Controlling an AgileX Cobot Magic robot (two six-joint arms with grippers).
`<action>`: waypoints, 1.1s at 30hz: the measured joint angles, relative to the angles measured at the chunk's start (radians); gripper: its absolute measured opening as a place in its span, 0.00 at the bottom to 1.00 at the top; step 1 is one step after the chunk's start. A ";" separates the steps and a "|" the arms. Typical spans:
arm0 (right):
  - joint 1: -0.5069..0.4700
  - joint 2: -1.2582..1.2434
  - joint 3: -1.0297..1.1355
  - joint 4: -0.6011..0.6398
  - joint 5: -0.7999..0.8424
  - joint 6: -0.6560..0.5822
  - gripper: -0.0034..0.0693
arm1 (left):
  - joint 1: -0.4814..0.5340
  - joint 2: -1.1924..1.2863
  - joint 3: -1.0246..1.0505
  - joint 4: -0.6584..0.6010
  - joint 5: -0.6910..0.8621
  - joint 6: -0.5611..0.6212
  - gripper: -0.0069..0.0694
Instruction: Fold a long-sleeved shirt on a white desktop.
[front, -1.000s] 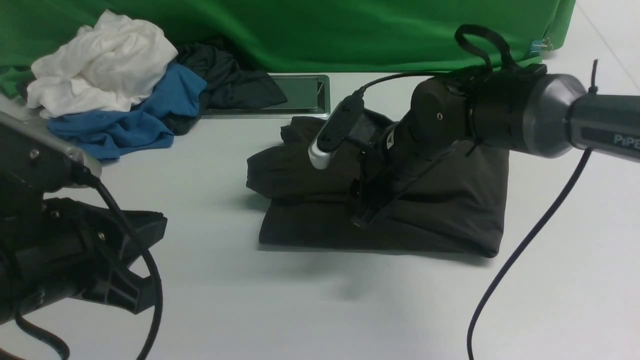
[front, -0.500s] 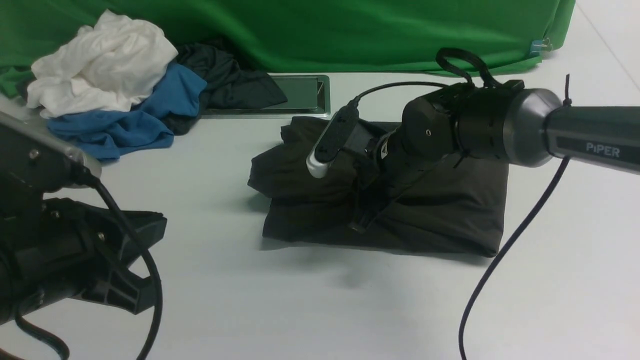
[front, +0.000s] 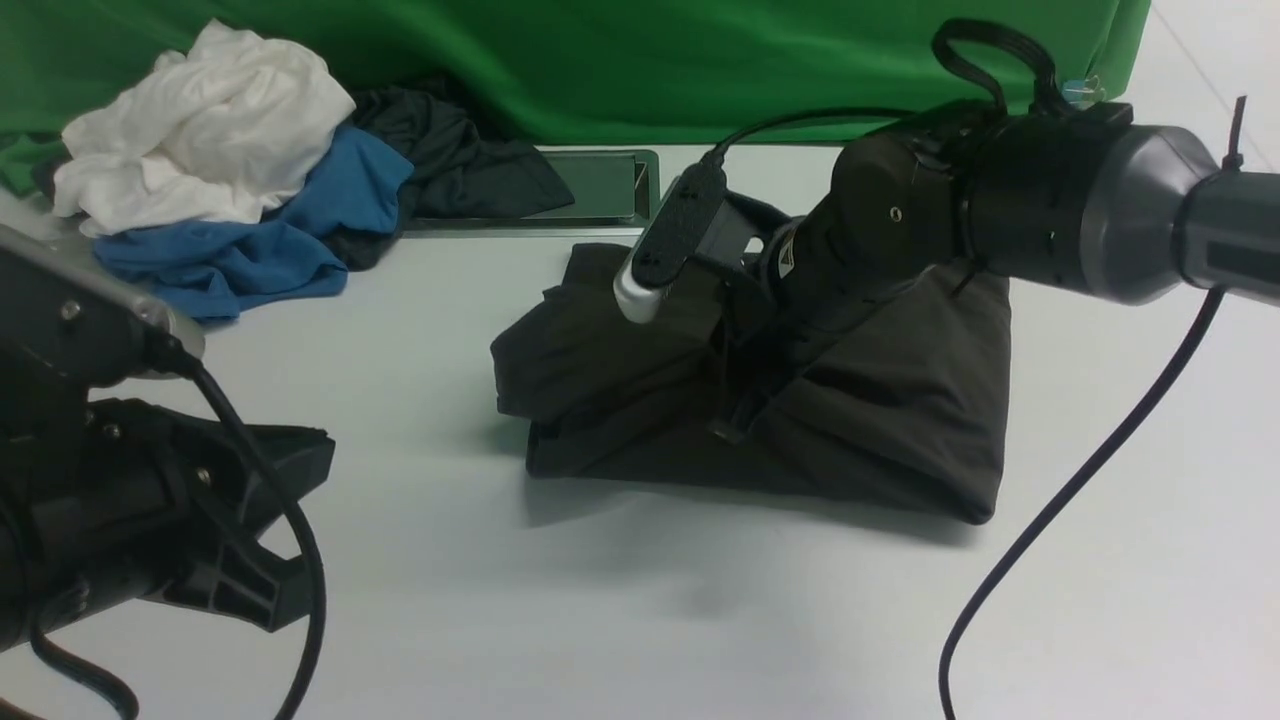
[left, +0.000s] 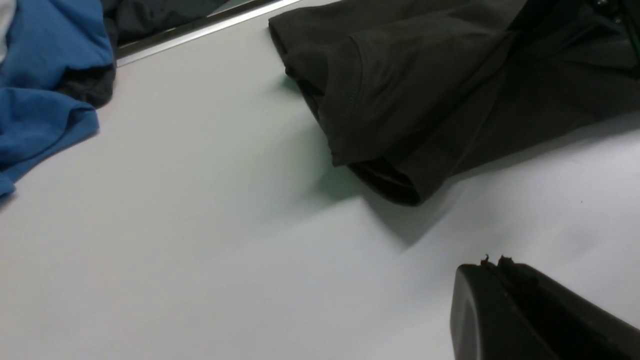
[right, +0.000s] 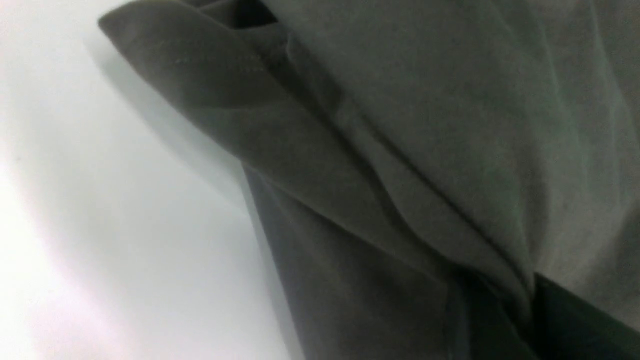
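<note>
Right claw (front: 735, 425) higher now, pinching long-sleeved shirt (front: 880, 420).

Long-sleeved shirt (front: 850, 420) mid-desktop (front: 600, 620), hatch (front: 600, 190) behind it, garment pile (front: 230, 180) far left.

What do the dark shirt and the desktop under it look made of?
Shirt: soft matte knit, probably cotton jersey; it creases, drapes in layered folds, and a stitched hem shows in the left wrist view. Desktop: hard, smooth white surface, likely laminate, with a faint sheen and soft shadows.
</note>
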 joint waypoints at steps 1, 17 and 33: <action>0.001 0.001 0.000 0.000 0.003 0.001 0.24 | 0.000 0.000 0.000 0.000 0.000 0.000 0.11; 0.002 0.005 0.000 0.006 0.030 0.025 0.35 | 0.000 0.000 0.000 -0.007 0.002 0.003 0.11; 0.003 0.036 0.000 0.023 0.016 0.002 0.14 | 0.000 0.000 0.000 -0.007 0.008 0.003 0.11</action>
